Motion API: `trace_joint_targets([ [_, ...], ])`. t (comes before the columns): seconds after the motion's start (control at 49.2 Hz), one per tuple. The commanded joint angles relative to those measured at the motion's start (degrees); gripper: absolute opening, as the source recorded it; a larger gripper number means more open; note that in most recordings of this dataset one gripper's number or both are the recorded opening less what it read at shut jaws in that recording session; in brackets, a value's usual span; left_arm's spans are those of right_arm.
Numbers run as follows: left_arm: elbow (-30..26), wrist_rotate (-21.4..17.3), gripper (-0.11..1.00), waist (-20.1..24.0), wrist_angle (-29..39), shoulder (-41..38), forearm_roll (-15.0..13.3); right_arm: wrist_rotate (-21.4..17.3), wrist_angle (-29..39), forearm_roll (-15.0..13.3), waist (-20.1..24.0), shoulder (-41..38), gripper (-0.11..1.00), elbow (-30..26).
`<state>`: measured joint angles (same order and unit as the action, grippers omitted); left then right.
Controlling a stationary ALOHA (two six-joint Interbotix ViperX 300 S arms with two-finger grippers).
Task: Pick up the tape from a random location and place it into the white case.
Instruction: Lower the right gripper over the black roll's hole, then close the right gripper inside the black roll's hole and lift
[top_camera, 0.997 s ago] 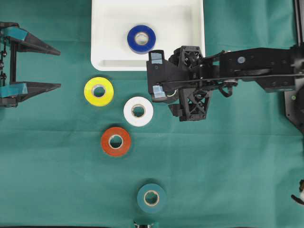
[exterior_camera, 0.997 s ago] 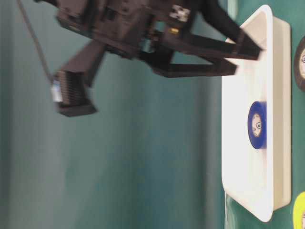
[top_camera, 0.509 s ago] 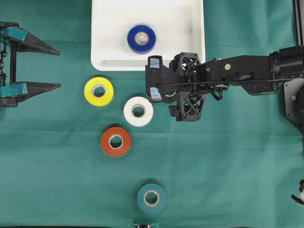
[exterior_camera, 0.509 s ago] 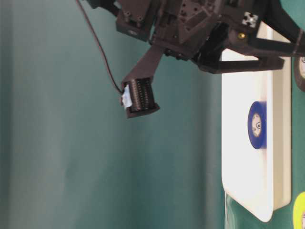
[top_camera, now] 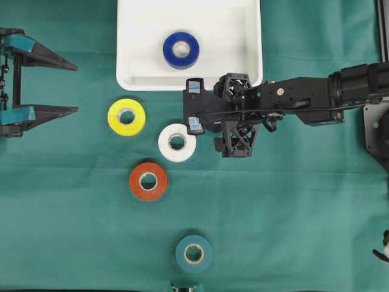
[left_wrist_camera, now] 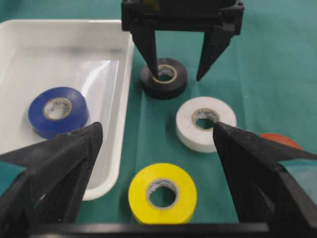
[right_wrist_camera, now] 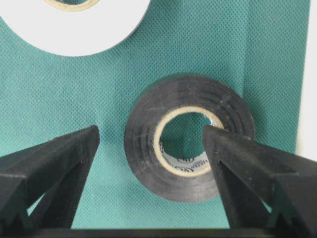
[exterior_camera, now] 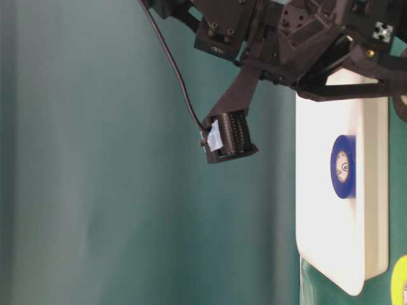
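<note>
A black tape roll [right_wrist_camera: 188,186] lies flat on the green cloth just outside the white case [left_wrist_camera: 124,89]. My right gripper [right_wrist_camera: 151,133] is open and points down at it. One finger hangs over the roll's hole and the other stands outside the roll, as the left wrist view shows around the black tape [left_wrist_camera: 171,87]. From overhead the right gripper [top_camera: 195,104] hides that roll. A blue tape [top_camera: 180,50] lies inside the white case [top_camera: 121,61]. My left gripper [top_camera: 76,87] is open and empty at the far left.
On the cloth lie a yellow tape [top_camera: 126,117], a white tape [top_camera: 177,142] close to the right gripper, a red tape [top_camera: 148,180] and a teal tape [top_camera: 194,253] near the front edge. The case's near rim sits right beside the black roll.
The right arm has shifted slightly left and lowered over the black tape, jaws still wide. The left arm and all the rolls have stayed put.
</note>
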<state>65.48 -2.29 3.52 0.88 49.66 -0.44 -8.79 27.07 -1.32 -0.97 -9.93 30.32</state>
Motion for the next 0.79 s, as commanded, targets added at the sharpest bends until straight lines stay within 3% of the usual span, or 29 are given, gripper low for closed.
trace_joint_targets([
  [0.0, -0.6, 0.0, 0.98, -0.1, -0.4, -0.3, -0.1, -0.1, -0.7, 0.1, 0.0, 0.4, 0.93, -0.5],
  [0.651, -0.6, 0.0, 0.98, -0.1, -0.5, -0.3, -0.1, -1.2, -0.8, 0.1, 0.0, -0.2, 0.92, -0.4],
  [0.773, -0.6, 0.0, 0.98, -0.1, -0.5, -0.4, -0.1, -1.2, -0.8, 0.0, 0.1, -0.2, 0.82, -0.4],
])
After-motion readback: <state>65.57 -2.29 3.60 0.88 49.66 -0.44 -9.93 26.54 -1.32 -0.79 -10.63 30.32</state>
